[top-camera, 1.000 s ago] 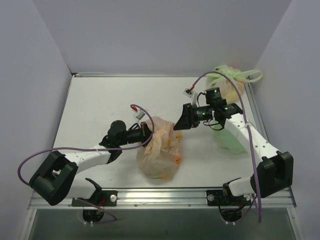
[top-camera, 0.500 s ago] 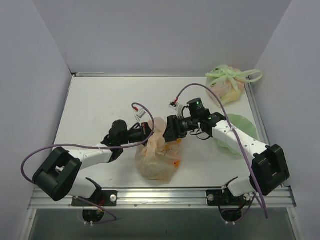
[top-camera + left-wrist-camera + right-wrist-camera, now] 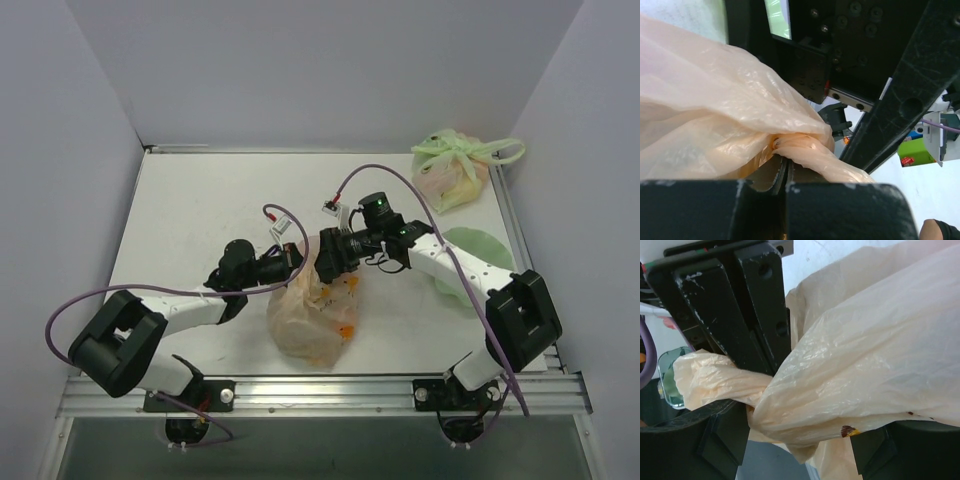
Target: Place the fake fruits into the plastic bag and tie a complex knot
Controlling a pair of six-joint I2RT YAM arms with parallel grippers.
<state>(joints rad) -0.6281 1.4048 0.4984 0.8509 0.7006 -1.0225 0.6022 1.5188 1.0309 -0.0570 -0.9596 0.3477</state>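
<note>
While the plastic bag (image 3: 310, 325) is slumping near the front of the bench (image 3: 190, 210), orange figures are showing on its film. Just behind, the left end effector (image 3: 296, 261) is pinching the bag's gathered neck, and the right end effector (image 3: 324, 262) is standing spread around that same twisted film. Farther right a green film sheet (image 3: 478, 252) is lying flat, and a pale green bag (image 3: 452, 172) is sitting in the far corner.

The plastic bag (image 3: 310, 325) lies front-centre on the table (image 3: 200, 200), a second bag (image 3: 452, 172) at its back-right corner.
</note>
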